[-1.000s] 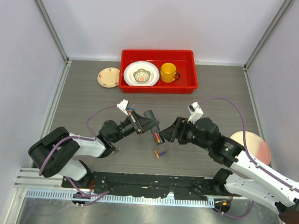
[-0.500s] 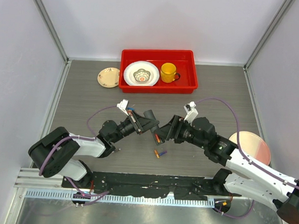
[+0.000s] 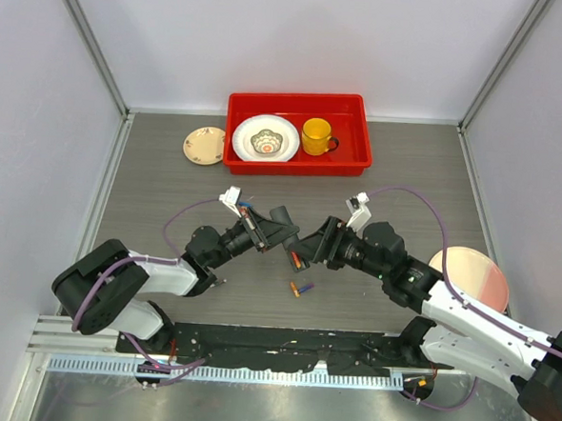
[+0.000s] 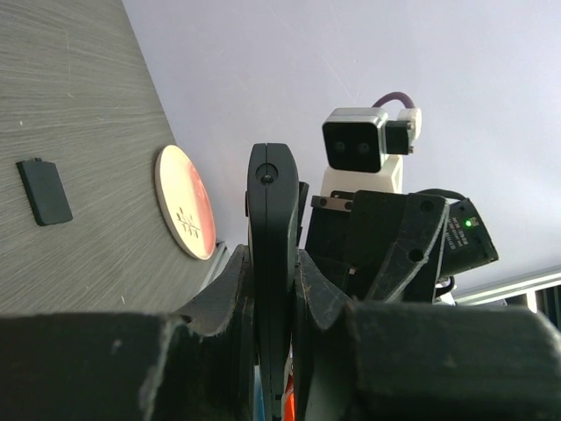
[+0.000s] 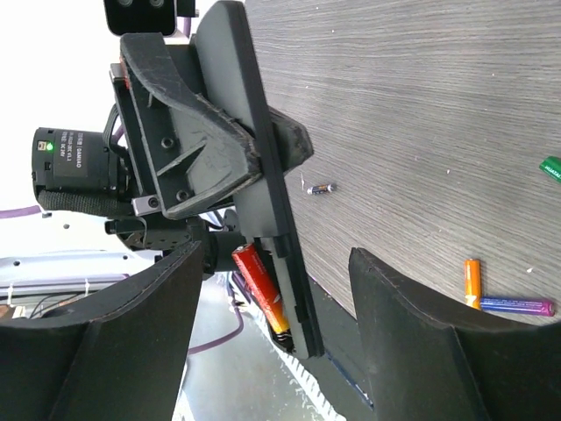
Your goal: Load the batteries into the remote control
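Note:
My left gripper (image 3: 278,231) (image 4: 272,263) is shut on the remote control (image 3: 288,244) (image 4: 270,219), a slim black bar held on edge above the table. A red-orange battery (image 5: 259,286) (image 3: 295,260) sits in its open compartment. My right gripper (image 3: 307,248) (image 5: 277,281) is open, one finger on each side of the remote's (image 5: 263,167) battery end, touching neither. Loose batteries lie on the table: an orange one (image 5: 472,282) (image 3: 294,289), a purple one (image 5: 517,305) (image 3: 306,287), a green one (image 5: 550,165) and a small grey one (image 5: 320,188).
A red bin (image 3: 354,110) at the back holds a white bowl (image 3: 266,139) and a yellow cup (image 3: 316,135). A small plate (image 3: 204,146) lies left of it. A pink plate (image 3: 471,276) (image 4: 186,215) lies at the right. A black battery cover (image 4: 44,190) lies on the table.
My right gripper has moved left, up to the remote's battery end, and now straddles it. The left gripper and the remote have stayed put.

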{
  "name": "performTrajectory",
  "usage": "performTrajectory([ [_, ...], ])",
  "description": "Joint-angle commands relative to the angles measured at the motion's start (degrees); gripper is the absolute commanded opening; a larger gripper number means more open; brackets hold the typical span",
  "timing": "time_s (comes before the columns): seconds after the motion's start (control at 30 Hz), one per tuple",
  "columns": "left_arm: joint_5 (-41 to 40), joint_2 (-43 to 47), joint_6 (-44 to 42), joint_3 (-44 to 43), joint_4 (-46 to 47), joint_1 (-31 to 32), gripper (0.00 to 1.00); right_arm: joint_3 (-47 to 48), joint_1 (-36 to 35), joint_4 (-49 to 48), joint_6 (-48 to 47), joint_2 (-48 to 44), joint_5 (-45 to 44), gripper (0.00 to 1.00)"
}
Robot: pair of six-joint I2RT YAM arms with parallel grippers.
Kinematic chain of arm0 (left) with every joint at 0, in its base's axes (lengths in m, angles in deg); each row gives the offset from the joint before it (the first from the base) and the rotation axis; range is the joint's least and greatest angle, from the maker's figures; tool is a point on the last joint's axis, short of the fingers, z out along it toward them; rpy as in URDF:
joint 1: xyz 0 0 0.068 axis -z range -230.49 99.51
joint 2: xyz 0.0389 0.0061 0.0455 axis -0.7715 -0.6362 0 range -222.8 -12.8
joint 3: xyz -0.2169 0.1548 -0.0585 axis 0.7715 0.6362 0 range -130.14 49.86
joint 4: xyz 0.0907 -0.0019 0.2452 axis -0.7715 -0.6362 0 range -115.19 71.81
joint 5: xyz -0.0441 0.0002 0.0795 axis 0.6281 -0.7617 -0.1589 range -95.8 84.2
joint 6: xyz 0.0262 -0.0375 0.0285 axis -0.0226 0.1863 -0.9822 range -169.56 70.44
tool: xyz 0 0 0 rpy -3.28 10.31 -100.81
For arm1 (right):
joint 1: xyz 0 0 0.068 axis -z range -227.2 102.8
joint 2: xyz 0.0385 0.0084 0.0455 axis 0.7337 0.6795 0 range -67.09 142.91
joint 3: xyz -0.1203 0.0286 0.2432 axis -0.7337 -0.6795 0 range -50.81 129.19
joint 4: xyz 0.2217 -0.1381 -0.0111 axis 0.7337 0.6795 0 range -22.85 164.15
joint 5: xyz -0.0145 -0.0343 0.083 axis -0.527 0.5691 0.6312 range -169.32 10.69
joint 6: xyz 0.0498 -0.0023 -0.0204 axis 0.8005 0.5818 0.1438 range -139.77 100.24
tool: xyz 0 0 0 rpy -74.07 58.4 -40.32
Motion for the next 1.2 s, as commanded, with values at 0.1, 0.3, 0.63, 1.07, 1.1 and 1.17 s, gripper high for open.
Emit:
performTrajectory([
  [0.1,0.3,1.8,-1.0,-2.1,14.9,0.2,0.0,-1.8,1.5,-7.7,2.7,0.9,3.3,0.71],
  [0.3,0.3,2.0,-1.0,-2.1,14.9,0.2,0.0,-2.3,1.9,-8.5,2.7,1.0,4.4,0.67],
  [0.63,0.1,2.2,-1.0,-2.1,14.9,0.2,0.0,-3.1,2.3,-8.6,2.9,-0.1,5.1,0.66],
  [1.07,0.1,2.5,-0.6,-2.4,14.9,0.2,0.0,-4.0,2.5,-9.0,2.3,-0.9,7.1,0.61],
  [1.1,0.1,2.3,-0.6,-2.5,14.9,0.2,0.0,-4.0,2.5,-9.0,2.3,-0.6,7.1,0.61],
  [1.17,0.1,2.3,-0.6,-2.4,14.9,0.2,0.0,-4.0,2.5,-9.0,2.0,-0.5,7.2,0.61],
])
